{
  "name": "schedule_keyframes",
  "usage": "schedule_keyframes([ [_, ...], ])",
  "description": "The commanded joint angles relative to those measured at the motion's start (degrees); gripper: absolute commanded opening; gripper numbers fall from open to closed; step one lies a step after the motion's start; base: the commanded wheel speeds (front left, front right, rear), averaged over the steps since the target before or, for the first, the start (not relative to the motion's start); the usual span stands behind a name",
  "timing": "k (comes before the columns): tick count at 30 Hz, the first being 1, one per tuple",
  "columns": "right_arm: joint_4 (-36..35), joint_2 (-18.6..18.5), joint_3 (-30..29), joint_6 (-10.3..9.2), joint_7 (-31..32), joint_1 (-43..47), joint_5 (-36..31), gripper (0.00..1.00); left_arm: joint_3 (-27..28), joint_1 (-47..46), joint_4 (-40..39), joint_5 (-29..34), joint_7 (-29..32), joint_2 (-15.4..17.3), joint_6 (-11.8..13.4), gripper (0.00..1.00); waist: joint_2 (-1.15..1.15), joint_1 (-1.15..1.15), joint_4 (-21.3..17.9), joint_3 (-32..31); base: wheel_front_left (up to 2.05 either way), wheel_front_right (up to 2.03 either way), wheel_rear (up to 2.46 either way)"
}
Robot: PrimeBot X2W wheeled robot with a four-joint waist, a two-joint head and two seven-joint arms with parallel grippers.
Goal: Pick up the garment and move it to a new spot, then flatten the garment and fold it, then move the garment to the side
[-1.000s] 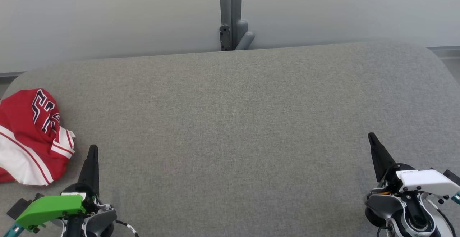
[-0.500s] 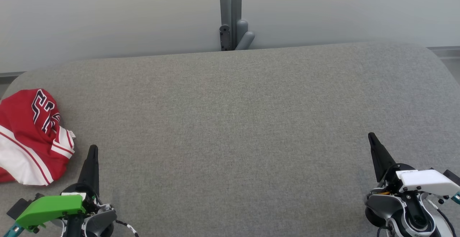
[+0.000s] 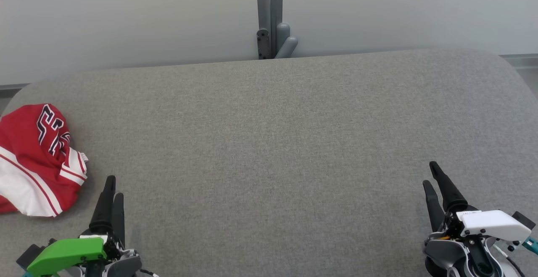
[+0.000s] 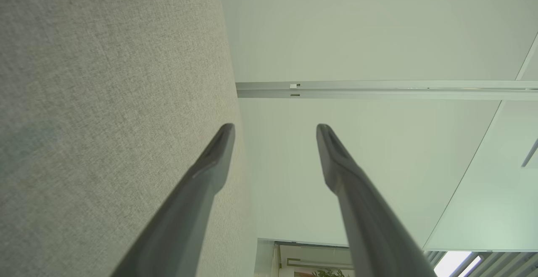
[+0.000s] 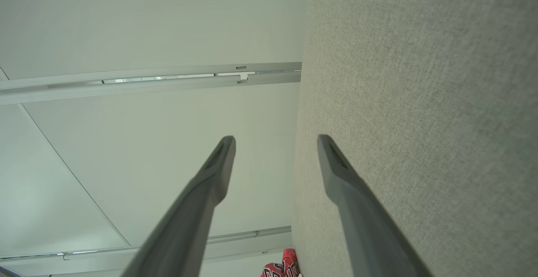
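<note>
Two grippers have just sprung open. A second ago each showed as a single dark spike in the head view, its fingers pressed together. Now the left gripper (image 3: 114,186) at the lower left and the right gripper (image 3: 429,173) at the lower right each show two fingers parted, released and holding nothing. Both have also slid a little down that view, nearer its bottom edge. In each wrist view the two fingers stand well apart, with grey cloth on one side and pale wall on the other.

The garment (image 3: 38,159), red with white stripes and dark lettering, lies crumpled at the far left edge of the grey table (image 3: 269,142), just where it lay before. It is near the left gripper, up and to the left of its fingertips and apart from them, and it is well apart from the right gripper. The right wrist view catches a small piece of it at the bottom edge, far beyond the fingers.

A grey post (image 3: 269,16) stands against the pale wall behind the table's far edge, as it did a second ago.
</note>
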Motion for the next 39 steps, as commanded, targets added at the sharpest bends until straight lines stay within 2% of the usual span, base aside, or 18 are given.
schedule_keyframes([
  [1,-1.1,-0.4,0.5,0.0,-0.8,-0.9,-0.9,1.0,-0.5,-0.8,-0.6,1.2,-0.7,0.2,0.0,1.0,0.01,0.0,0.0,0.0,0.0,0.0,0.0],
  [9,-0.4,-1.5,2.2,0.0,-3.2,-1.4,-7.1,1.0,-0.5,-1.1,0.0,9.1,-3.0,0.3,0.0,1.0,0.04,0.0,0.0,0.1,0.0,0.0,0.0],
  [17,0.4,-1.4,2.5,0.01,-5.5,-1.7,-18.6,1.0,-1.3,-1.3,0.4,22.2,-5.4,0.3,0.3,1.0,0.07,0.0,0.0,0.3,0.0,0.0,0.0],
  [39,0.5,-1.4,4.0,0.01,-10.0,-2.2,-40.0,1.0,-4.8,-2.3,2.5,43.8,-10.1,0.4,1.2,1.0,0.13,0.0,-0.4,0.9,0.0,0.0,0.0],
])
